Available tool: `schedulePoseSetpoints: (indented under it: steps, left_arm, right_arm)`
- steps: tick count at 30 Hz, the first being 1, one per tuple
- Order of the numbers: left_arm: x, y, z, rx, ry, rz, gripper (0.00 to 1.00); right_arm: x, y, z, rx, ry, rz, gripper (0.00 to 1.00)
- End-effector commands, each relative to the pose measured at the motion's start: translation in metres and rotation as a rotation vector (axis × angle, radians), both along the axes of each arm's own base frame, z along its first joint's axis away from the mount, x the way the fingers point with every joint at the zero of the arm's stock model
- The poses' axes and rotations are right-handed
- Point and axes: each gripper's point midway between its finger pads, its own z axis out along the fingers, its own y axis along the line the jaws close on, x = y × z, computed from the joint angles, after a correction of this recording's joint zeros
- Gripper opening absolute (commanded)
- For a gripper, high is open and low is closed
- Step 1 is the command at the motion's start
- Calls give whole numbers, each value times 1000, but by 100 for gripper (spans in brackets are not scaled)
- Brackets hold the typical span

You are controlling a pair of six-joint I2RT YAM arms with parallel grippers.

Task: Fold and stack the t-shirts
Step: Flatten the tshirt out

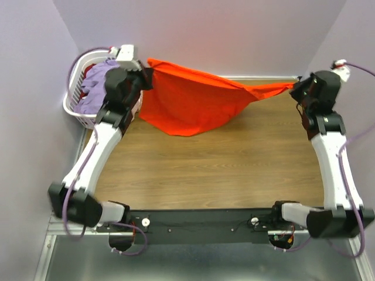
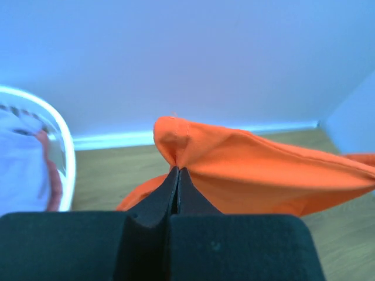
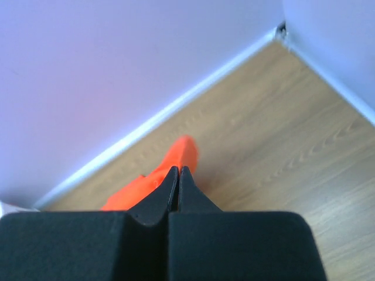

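A bright orange t-shirt (image 1: 193, 102) hangs stretched across the far side of the table between both grippers, its middle sagging down onto the wood. My left gripper (image 1: 147, 73) is shut on the shirt's left end beside the basket; in the left wrist view the cloth (image 2: 263, 170) bunches right at the closed gripper (image 2: 177, 170). My right gripper (image 1: 297, 88) is shut on the shirt's thin right end. A tip of orange cloth (image 3: 181, 155) pokes out past the closed right gripper (image 3: 179, 170). A lavender t-shirt (image 1: 94, 85) lies heaped in the basket.
The white slotted laundry basket (image 1: 73, 108) stands at the far left corner, close to the left arm, and its rim (image 2: 67, 158) shows in the left wrist view. Walls close in the wooden table (image 1: 222, 170) at the back and on both sides.
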Motion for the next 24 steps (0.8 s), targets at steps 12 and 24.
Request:
schedulePoseSetpoints:
  steps: [12, 24]
  left_arm:
    - [-186, 69, -156, -588, 114, 218, 45]
    - [-209, 68, -118, -535, 60, 156, 98]
  right_arm:
    - [-149, -15, -144, 85, 48, -158, 30]
    - [-125, 25, -140, 20, 103, 133, 66]
